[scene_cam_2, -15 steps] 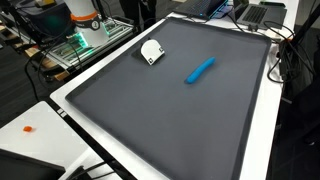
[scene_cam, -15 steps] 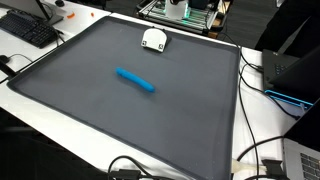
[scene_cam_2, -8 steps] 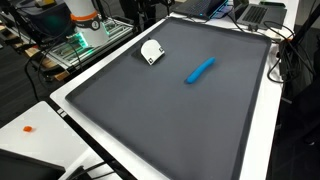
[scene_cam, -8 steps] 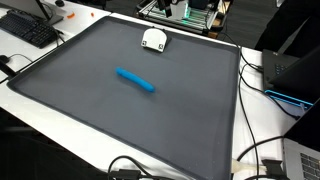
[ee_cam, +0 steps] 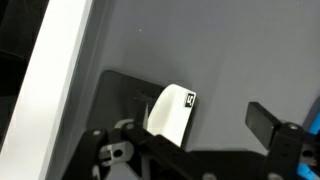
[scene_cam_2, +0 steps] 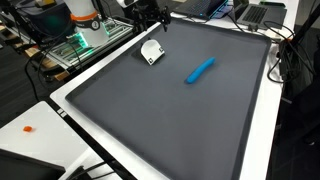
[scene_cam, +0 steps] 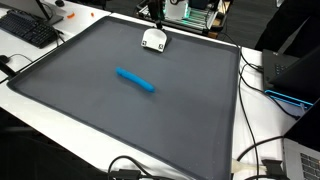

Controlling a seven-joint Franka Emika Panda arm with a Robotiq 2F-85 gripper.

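**A:** What lies on the near side?

**B:** The grey mat covers almost the whole table. About at its middle lies a blue stick, flat and at a slant, with bare mat all around it.

**A:** And farther back?

**B:** Near the far edge of the mat sits a small white object. It is rounded, with a small black-and-white marker at each front corner, and lies well apart from the blue stick. In an exterior view, a black keyboard lies off the mat at the far left.

**A:** Where is your gripper?

**B:** My gripper hangs over the far edge, just beyond the white object and above it, touching nothing. In the wrist view the white object shows between my fingers, which stand wide apart and empty.
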